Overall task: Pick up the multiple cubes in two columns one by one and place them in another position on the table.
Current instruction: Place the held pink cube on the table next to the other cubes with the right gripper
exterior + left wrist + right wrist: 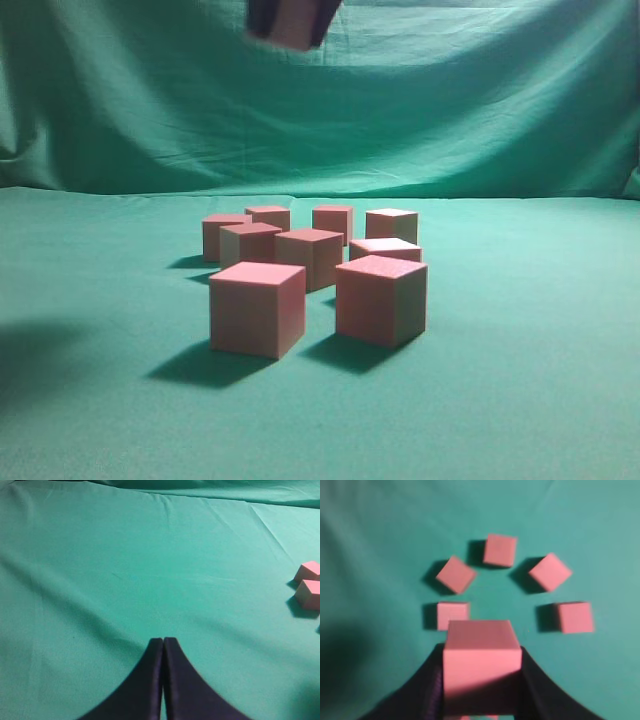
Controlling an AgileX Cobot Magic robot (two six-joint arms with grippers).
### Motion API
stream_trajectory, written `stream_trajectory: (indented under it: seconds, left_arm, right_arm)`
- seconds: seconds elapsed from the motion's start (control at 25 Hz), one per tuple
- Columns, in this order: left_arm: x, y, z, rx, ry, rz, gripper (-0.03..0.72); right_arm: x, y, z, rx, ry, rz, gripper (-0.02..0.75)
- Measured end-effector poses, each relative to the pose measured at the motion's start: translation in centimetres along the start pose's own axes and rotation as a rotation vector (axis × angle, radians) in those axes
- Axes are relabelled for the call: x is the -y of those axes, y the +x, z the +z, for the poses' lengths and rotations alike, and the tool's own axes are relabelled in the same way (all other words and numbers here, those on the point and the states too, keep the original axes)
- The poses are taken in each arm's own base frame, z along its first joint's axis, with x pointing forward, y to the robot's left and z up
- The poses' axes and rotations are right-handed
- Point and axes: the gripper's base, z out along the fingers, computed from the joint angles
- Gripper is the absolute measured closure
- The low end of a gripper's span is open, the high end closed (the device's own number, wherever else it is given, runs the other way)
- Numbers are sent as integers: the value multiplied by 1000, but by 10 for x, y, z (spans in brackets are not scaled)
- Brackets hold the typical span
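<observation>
Teal cloth, a cluster of pink cubes, one more held up in the air.

Teal-green cloth covers the table (90,400). In the exterior view we count nine cubes (258,308) grouped at the middle of the frame, with wide bare cloth to the left, right and front. At the top edge the right gripper (292,20) holds a tenth, the lifted cube (296,28), well above the group and partly cut off by the frame. In the left wrist view the left gripper (163,641) sits at the bottom centre, its fingers pressed together on nothing, open cloth all around; two cubes sit at the right edge. In the right wrist view we see the lifted cube clamped between the dark fingers (540,680) at the bottom, five cubes arced on the cloth in the upper half.
</observation>
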Motion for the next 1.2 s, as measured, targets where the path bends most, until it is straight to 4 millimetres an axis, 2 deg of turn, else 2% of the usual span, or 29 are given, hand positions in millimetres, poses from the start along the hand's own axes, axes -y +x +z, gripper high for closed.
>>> stream_trajectory:
  seconds: [0.16,0.28,0.44,0.72,1.08,1.2]
  left_arm:
    - [0,0,0,0,0,0,688]
    - [0,0,0,0,0,0,688]
    - [0,0,0,0,0,0,688]
    - [0,0,0,0,0,0,688]
    - [0,0,0,0,0,0,688]
    - [0,0,0,0,0,0,688]
  right_arm:
    - [-40,20,33,-51,-27,-95,479]
    - [-67,35,51,-66,-45,-162,479]
    - [-90,44,71,-73,-58,-219,479]
    - [-96,50,107,-152,-32,-218,479]
    - [-95,53,128,-191,-14,-208,479]
    - [-95,53,129,-196,-13,-208,479]
